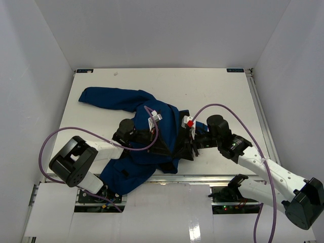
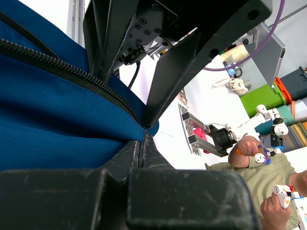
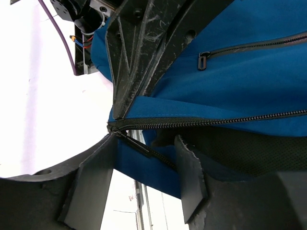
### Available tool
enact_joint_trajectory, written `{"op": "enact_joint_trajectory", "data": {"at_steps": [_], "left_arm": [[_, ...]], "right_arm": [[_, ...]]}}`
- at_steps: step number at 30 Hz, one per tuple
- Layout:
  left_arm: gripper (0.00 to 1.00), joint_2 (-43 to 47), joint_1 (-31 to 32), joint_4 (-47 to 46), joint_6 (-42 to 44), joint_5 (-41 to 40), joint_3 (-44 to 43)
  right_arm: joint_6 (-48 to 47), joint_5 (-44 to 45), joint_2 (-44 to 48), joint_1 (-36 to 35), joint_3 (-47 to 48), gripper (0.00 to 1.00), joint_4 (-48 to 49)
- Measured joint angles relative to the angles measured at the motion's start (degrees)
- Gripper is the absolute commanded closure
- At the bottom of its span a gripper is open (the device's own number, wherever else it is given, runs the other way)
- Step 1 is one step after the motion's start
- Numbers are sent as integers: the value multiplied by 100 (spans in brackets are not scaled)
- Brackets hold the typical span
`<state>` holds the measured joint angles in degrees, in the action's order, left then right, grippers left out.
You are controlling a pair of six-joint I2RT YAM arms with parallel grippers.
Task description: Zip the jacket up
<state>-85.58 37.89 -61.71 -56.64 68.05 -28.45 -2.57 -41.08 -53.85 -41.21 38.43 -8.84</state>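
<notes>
The white desk fills most of the top view. The jacket lies crumpled on its left half. One royal-blue sleeve stretches toward 10 o'clock, the body bunches near the centre, and the lower part trails toward 7 o'clock over the desk's near edge.

The left arm reaches in from 8 o'clock across the blue cloth. The right arm comes in from 4 o'clock with a purple cable looping above it. Their tips meet at the jacket's edge, just toward 6 o'clock from the desk's centre.

In the left wrist view a person in an olive shirt sits off the desk at 4 o'clock.

The left end effector has its fingers pressed together. They pinch the corner of the jacket front where the zipper teeth end. The right end effector stands with its fingers well apart. A loose zipper tape and a fold of blue cloth pass through the gap, and I cannot tell whether either pad touches them.

From that pinched corner the teeth run toward 3 o'clock in the right wrist view, unjoined, with black mesh lining showing beneath them. Toward 1 o'clock from there, a pocket zipper pull hangs against the blue cloth.
</notes>
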Motion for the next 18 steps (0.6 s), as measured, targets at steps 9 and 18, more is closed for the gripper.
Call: {"op": "enact_joint_trajectory", "data": {"at_steps": [9,18], "left_arm": [[100,2,0,0,-22,0,0],[100,15,0,0,-38,0,0]], "right_arm": [[43,0,-26,0,-4,57,0],[92,-9,38,0,-74,65,4]]}}
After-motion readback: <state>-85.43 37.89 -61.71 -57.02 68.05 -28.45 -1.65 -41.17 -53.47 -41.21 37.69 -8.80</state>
